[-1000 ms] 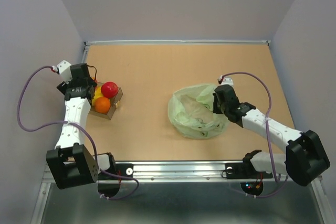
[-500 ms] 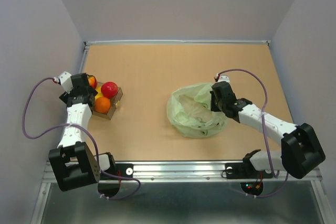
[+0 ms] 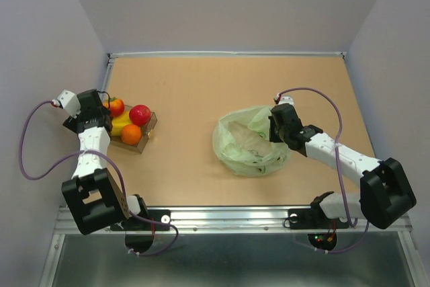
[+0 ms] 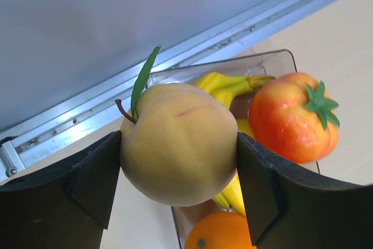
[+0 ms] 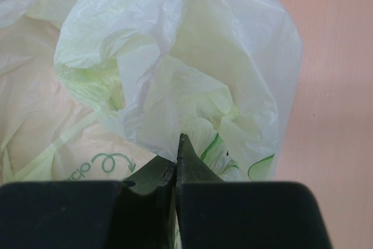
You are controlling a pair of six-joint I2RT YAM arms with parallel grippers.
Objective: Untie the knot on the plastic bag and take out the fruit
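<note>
Plastic bag (image 3: 250,142) on tabletop (image 3: 201,92), grey walls (image 3: 222,5), right fingers (image 5: 187,174) pinching it, left fingers (image 4: 262,193) gripping yellow fruit (image 4: 178,144)

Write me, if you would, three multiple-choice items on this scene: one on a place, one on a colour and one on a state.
1. Where on the table does the clear box stand?
A. Near its left edge.
B. In the middle.
C. At its right edge.

2. What colour is the leafed fruit in the left tool?
A. Purple.
B. Bright green.
C. Pale yellow.

3. How does the right tool stand?
A. Wide open above bare table.
B. Shut, pinching film of the pale green plastic bag.
C. Out of sight of every camera.

Answers:
1 A, since the top view shows the box near the left edge.
2 C, since the left wrist view shows pale yellow skin.
3 B, since the right wrist view shows it closed on the film.
</note>
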